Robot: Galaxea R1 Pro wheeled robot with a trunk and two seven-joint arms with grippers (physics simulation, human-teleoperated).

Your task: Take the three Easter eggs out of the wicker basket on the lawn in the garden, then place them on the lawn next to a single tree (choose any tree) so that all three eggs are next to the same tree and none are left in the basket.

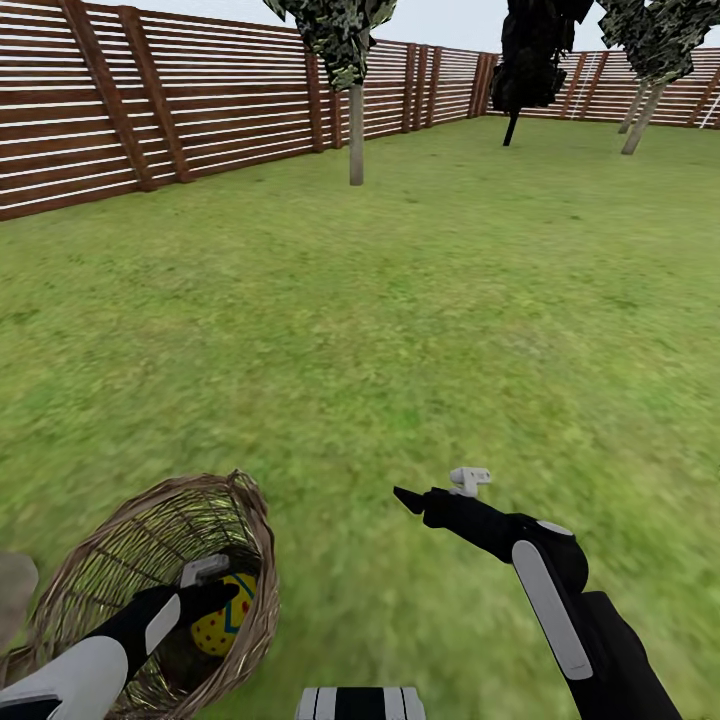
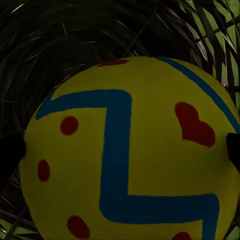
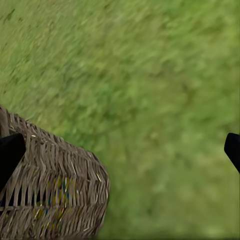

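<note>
The wicker basket (image 1: 120, 570) stands on the lawn (image 1: 400, 330) at the lower left of the head view. Inside it lies a yellow Easter egg (image 1: 222, 625) with red dots and a blue zigzag. My left gripper (image 1: 225, 600) reaches down into the basket. In the left wrist view the egg (image 2: 130, 150) sits between the open fingertips (image 2: 10, 155), which stand at its two sides. Other eggs are hidden. My right gripper (image 1: 408, 498) hangs open over bare grass to the right of the basket. In the right wrist view the basket (image 3: 50, 185) shows yellow and blue through its weave.
A brown slatted fence (image 1: 150, 110) rings the garden. A thin-trunked tree (image 1: 356, 130) stands far ahead, a black conifer (image 1: 528, 60) behind it, and another thin tree (image 1: 645, 110) at the far right. A grey-brown shape (image 1: 14, 595) touches the left edge beside the basket.
</note>
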